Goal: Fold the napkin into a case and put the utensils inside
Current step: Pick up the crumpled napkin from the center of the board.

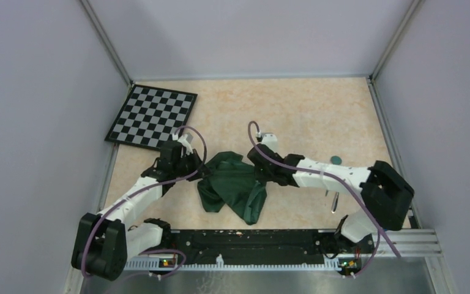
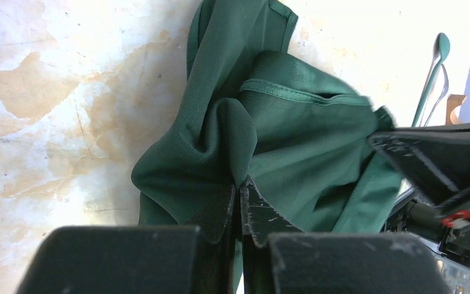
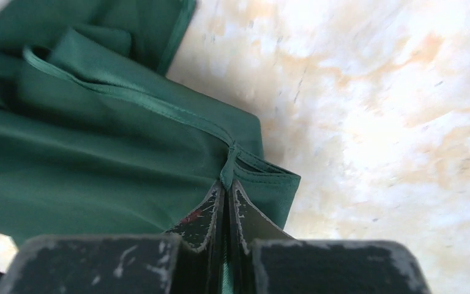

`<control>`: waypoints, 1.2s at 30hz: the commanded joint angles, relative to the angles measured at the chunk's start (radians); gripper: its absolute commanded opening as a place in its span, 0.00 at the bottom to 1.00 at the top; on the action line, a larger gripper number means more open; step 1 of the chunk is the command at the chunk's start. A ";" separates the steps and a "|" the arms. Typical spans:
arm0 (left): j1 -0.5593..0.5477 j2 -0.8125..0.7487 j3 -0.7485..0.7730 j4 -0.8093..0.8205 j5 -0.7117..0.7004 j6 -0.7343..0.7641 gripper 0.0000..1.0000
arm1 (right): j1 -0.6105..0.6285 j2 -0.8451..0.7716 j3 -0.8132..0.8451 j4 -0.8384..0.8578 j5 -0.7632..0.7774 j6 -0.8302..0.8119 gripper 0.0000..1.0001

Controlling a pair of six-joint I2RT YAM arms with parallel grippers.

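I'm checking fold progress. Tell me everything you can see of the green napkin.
The napkin is dark green, plain cloth with a stitched hem, crumpled in a loose bunch, not neatly folded. It lies on the table. The left hand is shut on a puckered fold at its left; the right hand pinches a hemmed corner at its right.

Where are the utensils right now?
Top view: the utensils lie on the table right of the napkin, partly hidden under the right arm.

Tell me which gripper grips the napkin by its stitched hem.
The right gripper: it pinches the napkin on its hem, whereas the left gripper clamps a bunched plain fold.
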 commanded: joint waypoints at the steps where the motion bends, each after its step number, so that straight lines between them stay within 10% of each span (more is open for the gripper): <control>1: -0.001 -0.020 -0.005 0.008 0.039 0.006 0.06 | -0.087 -0.194 -0.045 0.130 0.064 -0.158 0.00; 11: -0.351 0.027 0.153 -0.048 -0.062 0.022 0.15 | -0.360 -0.343 -0.060 0.185 -0.140 -0.377 0.00; 15: -0.473 0.038 0.243 -0.148 -0.131 0.068 0.75 | -0.422 -0.369 -0.089 0.174 -0.163 -0.386 0.00; 19: -0.455 -0.057 0.228 -0.226 -0.331 0.042 0.98 | -0.456 -0.424 -0.123 0.151 -0.156 -0.377 0.00; 32: -0.336 0.136 0.122 -0.083 -0.228 -0.044 0.83 | -0.473 -0.504 -0.134 0.112 -0.184 -0.377 0.00; 36: -0.335 0.253 0.163 -0.074 -0.231 0.000 0.57 | -0.473 -0.508 -0.093 0.098 -0.189 -0.389 0.00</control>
